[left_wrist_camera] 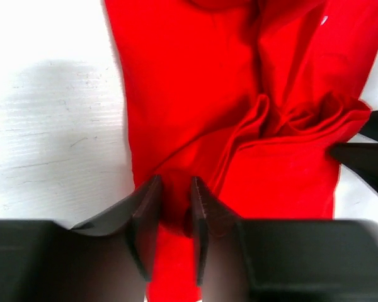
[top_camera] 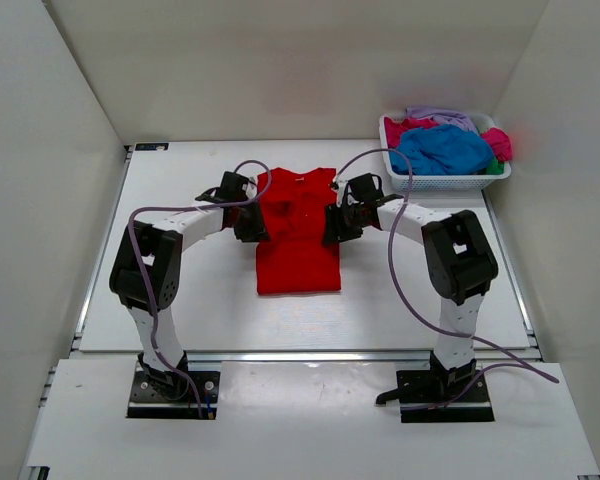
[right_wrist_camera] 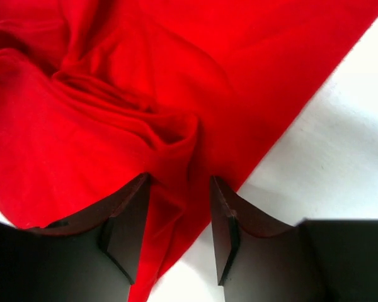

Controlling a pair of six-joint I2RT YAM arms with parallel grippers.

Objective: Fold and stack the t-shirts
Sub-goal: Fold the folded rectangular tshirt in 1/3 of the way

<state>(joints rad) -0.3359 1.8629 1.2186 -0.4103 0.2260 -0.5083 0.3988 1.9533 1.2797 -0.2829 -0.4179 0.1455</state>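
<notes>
The red shirt (top_camera: 297, 255) lies mid-table (top_camera: 180, 300) for folding, and the other shirts (top_camera: 442, 148) sit in the basket (top_camera: 440, 182) at 1 o'clock. At its 9 o'clock edge the left gripper (left_wrist_camera: 175, 207) pinches cloth in narrow jaws. At 3 o'clock the right gripper (right_wrist_camera: 179, 207) straddles a fold with its jaws half apart, likely for a matched lift.

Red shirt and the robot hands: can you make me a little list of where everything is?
red t-shirt: lying on the table between both grippers
left gripper: pinching the red t-shirt's side edge
right gripper: straddles a fold of the shirt, grip unclear
basket: far right corner, heaped with other shirts
</notes>
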